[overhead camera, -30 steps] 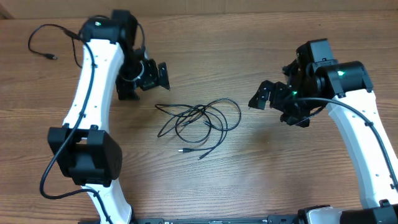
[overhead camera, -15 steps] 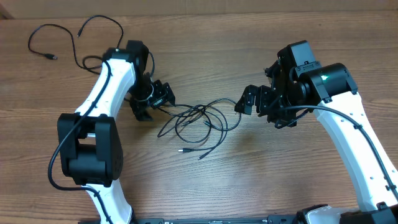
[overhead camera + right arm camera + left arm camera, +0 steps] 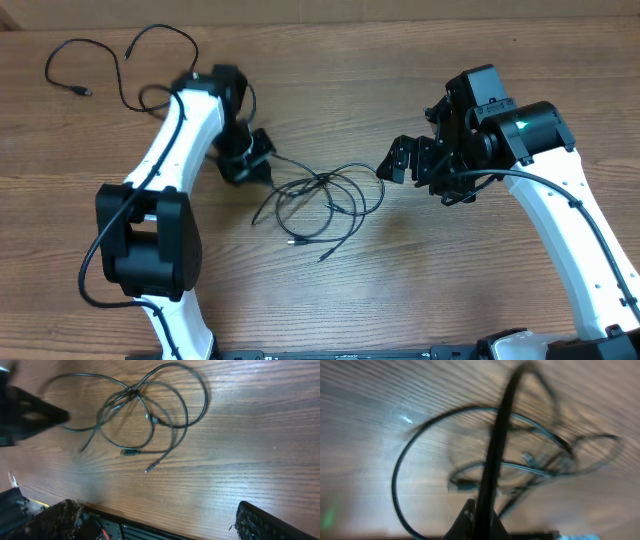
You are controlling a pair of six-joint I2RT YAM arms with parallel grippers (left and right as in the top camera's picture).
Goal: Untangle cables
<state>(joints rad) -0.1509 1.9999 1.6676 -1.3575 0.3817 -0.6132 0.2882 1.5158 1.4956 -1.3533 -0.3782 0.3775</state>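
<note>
The counter (image 3: 450, 280) is brown wood-grain, smooth with a faint sheen. Its far edge runs along the top of the overhead view under a pale strip, and its near edge lies along the bottom, where a dark rail shows. Bare wood lies open between the tangle and that near edge, and again to the right beneath the right arm.

The cables (image 3: 322, 182) lie near the middle of the counter, between the two arms. They are very thin, round black cords in overlapping loops that cross at one knot-like point, with two small plug ends (image 3: 129, 451) trailing toward the near edge.

The left gripper (image 3: 255, 162) sits at the tangle's left end, its jaws closed on one strand. The blurred left wrist view shows that strand rising straight out from between the fingers.

The right gripper (image 3: 393, 165) hangs just beside the loops' right edge with its jaws spread wide, holding nothing.

A lone cord (image 3: 60, 55), equally thin and black, curls in the far left corner, well apart from the tangle. The arms are white shells with black joints, and a green light (image 3: 521, 125) glows on the right one.
</note>
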